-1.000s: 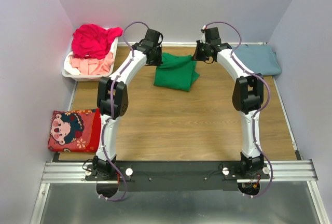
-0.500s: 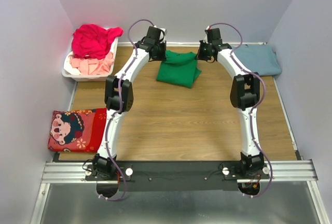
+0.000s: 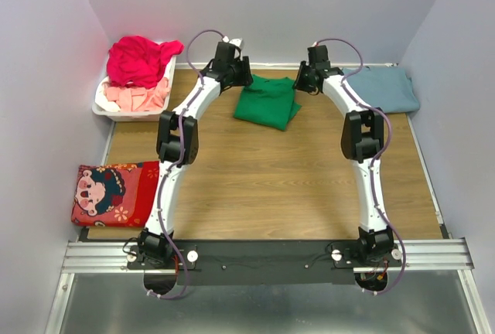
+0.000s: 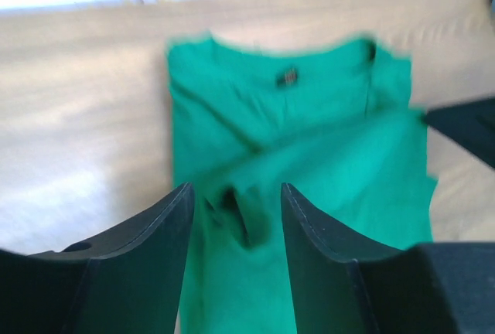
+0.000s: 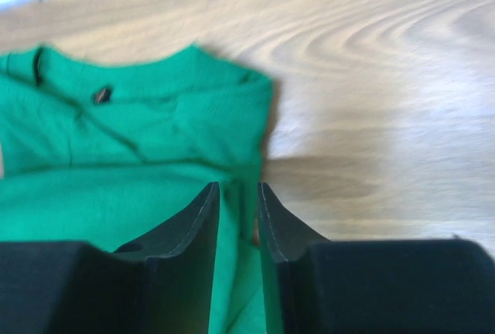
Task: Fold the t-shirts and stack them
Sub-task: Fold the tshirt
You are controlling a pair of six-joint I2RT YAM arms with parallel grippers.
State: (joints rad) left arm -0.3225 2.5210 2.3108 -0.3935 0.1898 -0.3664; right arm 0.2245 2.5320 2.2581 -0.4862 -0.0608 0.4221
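Note:
A bright green t-shirt (image 3: 267, 103) lies folded on the wooden table (image 3: 263, 179) near the back, collar away from the arms. My left gripper (image 3: 238, 76) hovers over its left edge; in the left wrist view the gripper (image 4: 236, 189) is open, with puckered green cloth (image 4: 309, 164) below the gap. My right gripper (image 3: 303, 80) is at the shirt's right edge; in the right wrist view its jaws (image 5: 237, 187) stand slightly parted, a fold of the green shirt (image 5: 116, 156) in the narrow gap. A dusty blue-grey t-shirt (image 3: 384, 89) lies folded at the back right.
A white basket (image 3: 104, 110) at the back left holds a magenta-red t-shirt (image 3: 139, 57) and a pale pink one (image 3: 136, 99). A red printed cushion (image 3: 113, 193) lies at the left edge. Purple walls close in on three sides.
Both arms have reached farther back, carrying the green shirt's edge over so it lies flatter. Both grippers, shut before, have parted their jaws.

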